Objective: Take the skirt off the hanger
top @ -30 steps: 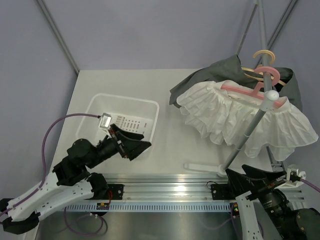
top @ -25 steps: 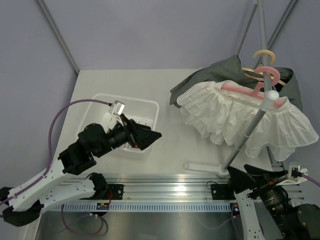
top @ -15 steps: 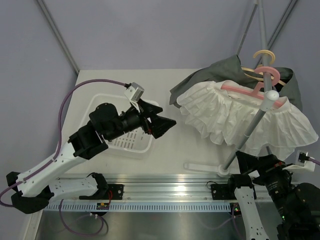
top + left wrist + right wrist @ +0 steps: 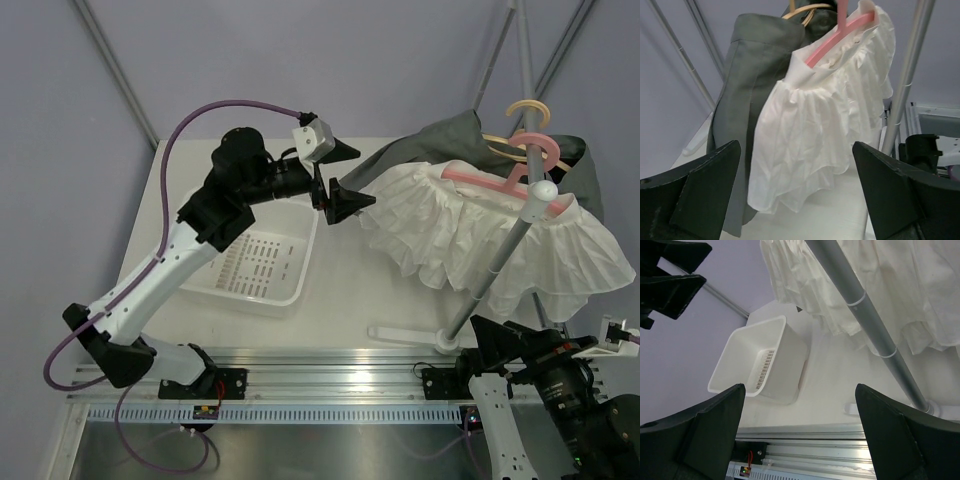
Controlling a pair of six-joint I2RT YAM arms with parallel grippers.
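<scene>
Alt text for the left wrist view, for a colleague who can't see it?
A white ruffled skirt hangs on a pink hanger ahead of the open left gripper, untouched. A dark grey garment hangs behind it at left, and a grey metal pole stands at right.

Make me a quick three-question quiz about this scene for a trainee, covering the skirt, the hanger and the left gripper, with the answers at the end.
1. True or false: the white skirt hangs on the pink hanger.
2. Multiple choice: the left gripper is
A. open, short of the skirt's edge, holding nothing
B. shut on the hanger
C. shut on the skirt's hem
3. Short answer: in the top view, which container stands to the left of the skirt?

Key
1. True
2. A
3. The white basket
</scene>
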